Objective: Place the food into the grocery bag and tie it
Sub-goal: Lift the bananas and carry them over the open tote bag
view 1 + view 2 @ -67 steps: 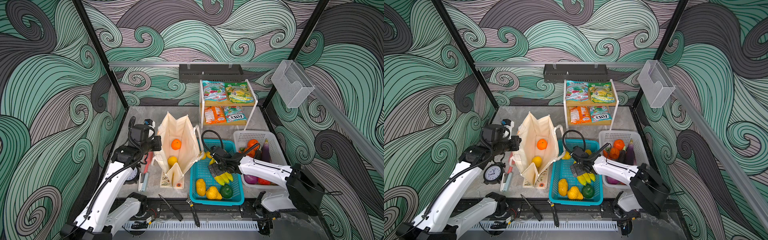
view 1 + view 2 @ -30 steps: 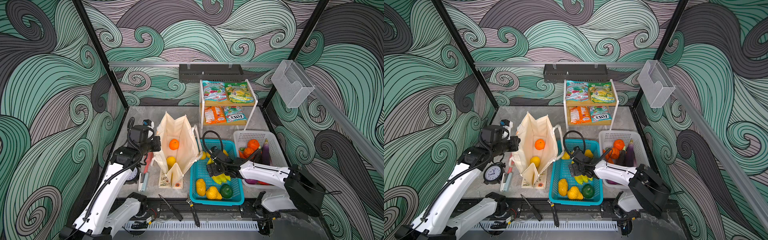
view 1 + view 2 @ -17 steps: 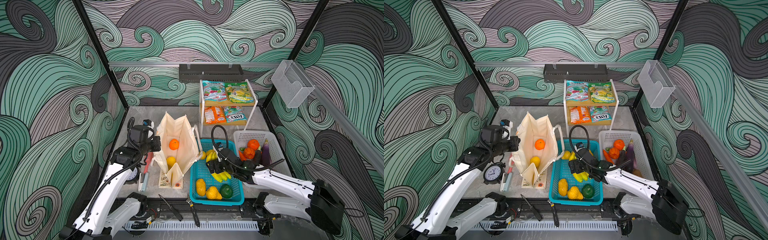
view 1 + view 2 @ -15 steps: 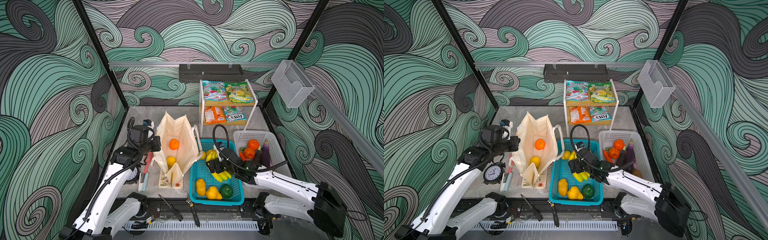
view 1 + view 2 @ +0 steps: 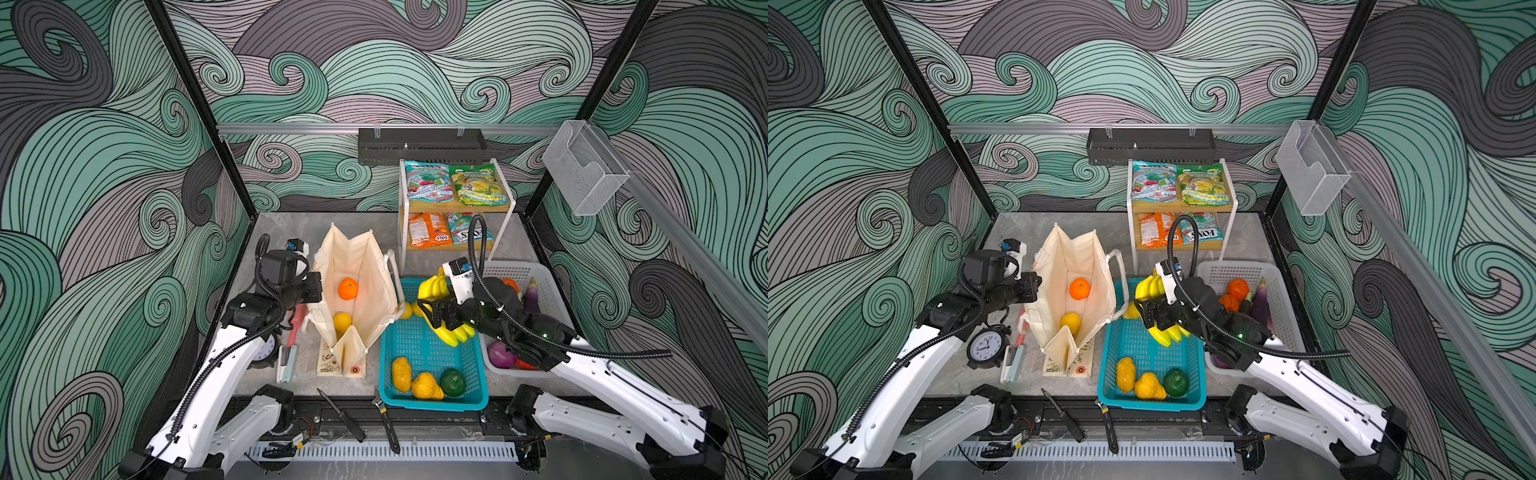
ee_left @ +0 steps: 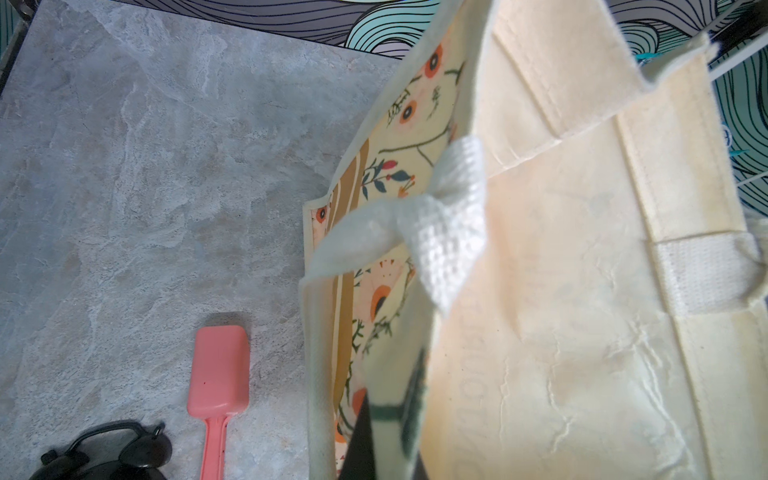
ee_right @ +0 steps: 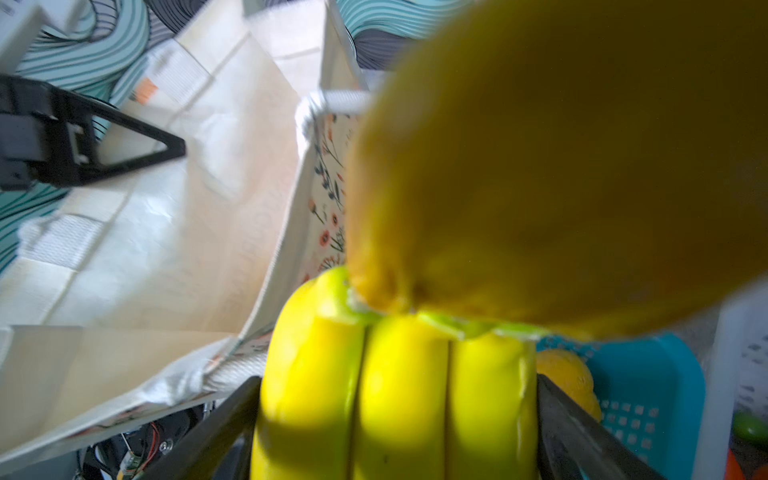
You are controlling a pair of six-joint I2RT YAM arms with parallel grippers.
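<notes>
While the right jaws, spread wide, clamp the banana bunch above the teal basket beside the upright grocery bag, the left jaws, shut, apparently pinch its left wall; the bunch could snag the white handle and topple it.
</notes>
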